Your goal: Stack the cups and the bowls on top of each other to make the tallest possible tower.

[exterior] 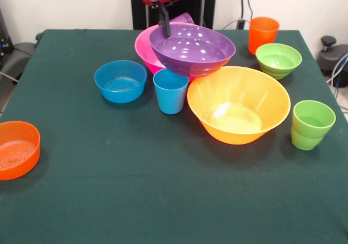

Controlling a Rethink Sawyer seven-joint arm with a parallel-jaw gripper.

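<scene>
Nearest, at the lower left edge of the frame, the small orange bowl (17, 149) sits well apart from the rest, while the lime green cup (311, 124) stands at the right beside the large yellow-orange bowl (238, 104) in the middle. Behind these, the sky blue cup (171, 91) stands between that bowl and the small blue bowl (120, 80), seemingly as unused stock. Farthest up, the gripper (163, 25) is clamped on the rim of the purple bowl (192, 49), holding it tilted over the pink bowl (145, 49), likely for stacking; the small green bowl (278, 59) and orange cup (263, 34) wait at upper right.

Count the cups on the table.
4. Blue cup mid-table, orange cup far right, green cup right edge, purple cup mostly hidden behind the purple bowl. More could be hidden there.
</scene>
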